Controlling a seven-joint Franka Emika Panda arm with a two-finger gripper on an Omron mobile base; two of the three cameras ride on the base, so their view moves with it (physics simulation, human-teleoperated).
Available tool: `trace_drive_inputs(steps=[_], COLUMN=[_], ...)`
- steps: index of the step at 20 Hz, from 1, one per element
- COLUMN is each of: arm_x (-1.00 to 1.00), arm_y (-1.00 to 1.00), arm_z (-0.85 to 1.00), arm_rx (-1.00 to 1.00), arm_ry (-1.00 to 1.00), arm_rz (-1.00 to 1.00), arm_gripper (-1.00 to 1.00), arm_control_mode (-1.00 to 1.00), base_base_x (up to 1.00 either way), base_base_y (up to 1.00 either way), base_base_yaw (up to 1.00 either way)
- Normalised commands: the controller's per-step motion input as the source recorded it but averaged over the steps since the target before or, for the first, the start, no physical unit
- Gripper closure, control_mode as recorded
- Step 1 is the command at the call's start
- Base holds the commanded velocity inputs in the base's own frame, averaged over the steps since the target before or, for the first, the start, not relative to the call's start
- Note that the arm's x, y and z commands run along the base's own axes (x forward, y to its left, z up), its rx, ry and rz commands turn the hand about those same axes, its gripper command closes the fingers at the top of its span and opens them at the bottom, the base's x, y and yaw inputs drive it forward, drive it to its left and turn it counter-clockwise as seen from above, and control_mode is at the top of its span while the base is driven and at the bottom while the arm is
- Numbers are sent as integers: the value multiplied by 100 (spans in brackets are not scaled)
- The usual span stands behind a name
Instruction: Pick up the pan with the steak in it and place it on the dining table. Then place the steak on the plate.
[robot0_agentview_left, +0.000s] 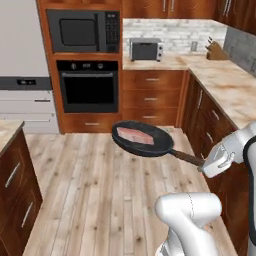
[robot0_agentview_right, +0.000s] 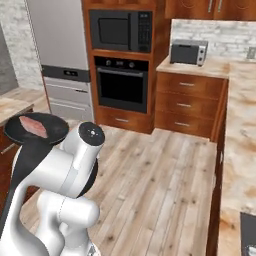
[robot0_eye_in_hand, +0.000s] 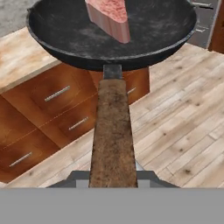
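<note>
Wood-floored kitchen, mid-carry: my gripper (robot0_agentview_left: 216, 161) is clamped on the handle end of the pan (robot0_agentview_left: 142, 140), whose long axis runs straight ahead of it, steak (robot0_agentview_left: 134, 135) inside.

Microwave (robot0_agentview_left: 83, 31), oven (robot0_agentview_left: 88, 86), toaster (robot0_agentview_left: 145, 49)

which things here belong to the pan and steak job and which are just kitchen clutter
In the job:
- round black frying pan with a long brown handle, held in the air
- pink-red raw steak lying in it
- gripper shut on the handle

Just there:
- silver toaster oven
- black microwave
- black wall oven
- wooden knife block
</note>
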Motion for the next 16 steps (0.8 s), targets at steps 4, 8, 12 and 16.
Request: trace_drive_inputs(steps=[4,8,12,16], arm_x=[0,0,0,0], arm_y=[0,0,0,0], arm_z=[0,0,0,0], arm_rx=[0,0,0,0], arm_ry=[0,0,0,0], arm_rz=[0,0,0,0], arm_gripper=[100,100,100,100], arm_control_mode=[100,100,100,100], base_base_x=[-3,-3,-3,-2], base_base_y=[0,0,0,0], base_base_yaw=[50,50,50,50])
